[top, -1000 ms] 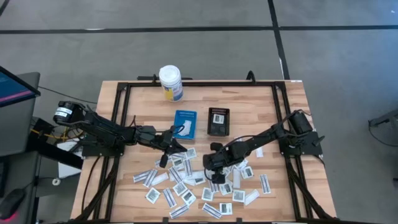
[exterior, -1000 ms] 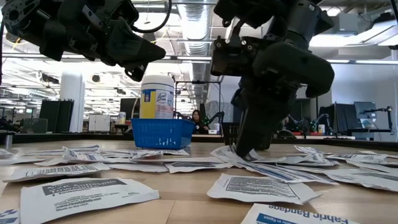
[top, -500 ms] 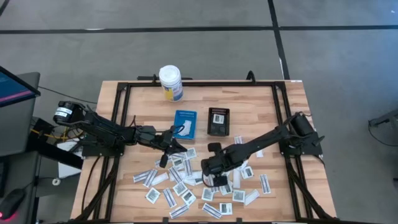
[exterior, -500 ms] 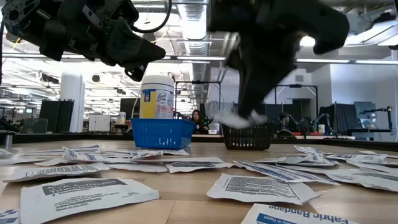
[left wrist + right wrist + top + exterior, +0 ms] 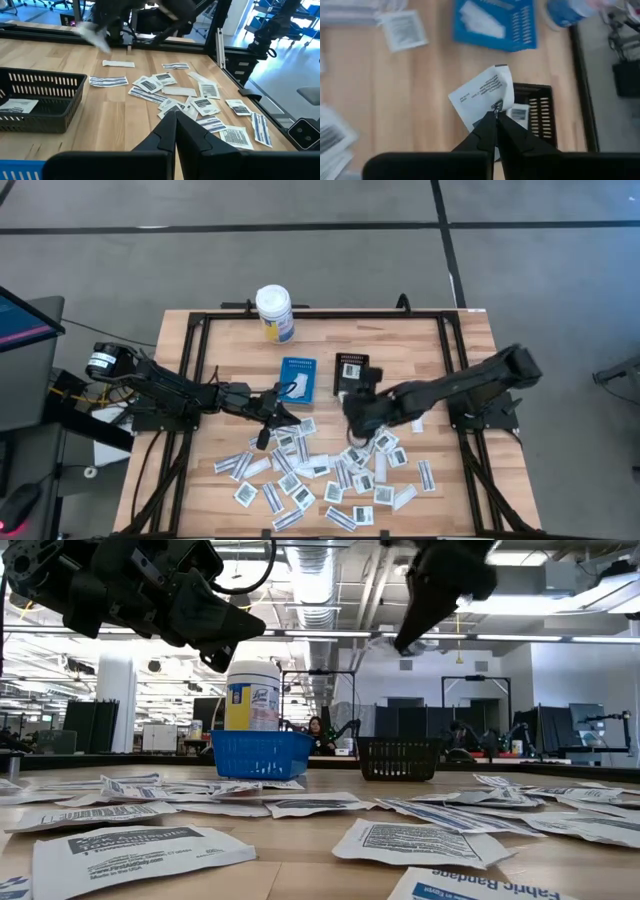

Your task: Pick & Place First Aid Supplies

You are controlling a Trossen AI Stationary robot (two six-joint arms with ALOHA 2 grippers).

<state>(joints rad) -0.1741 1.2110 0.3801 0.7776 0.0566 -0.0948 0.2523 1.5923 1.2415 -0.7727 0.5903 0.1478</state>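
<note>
Right hand [image 5: 496, 116] clenched on corner of one squarish packet [image 5: 482, 98], raised over counter [image 5: 400, 340] at 6 o'clock of black tray [image 5: 351, 375]; light, limp paper, best pinched by an edge.

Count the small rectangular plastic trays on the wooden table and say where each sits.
2. The blue rectangular plastic tray sits mid-table, below the white bottle with a yellow label; the black rectangular plastic tray stands apart at its right. None appears hidden.

Pale planked wooden table [image 5: 400, 345]: matt, grained | small flat white paper packets [image 5: 300, 475]: printed, creased | blue [image 5: 298, 379] and black [image 5: 351, 375] rectangular perforated trays: plastic
</note>
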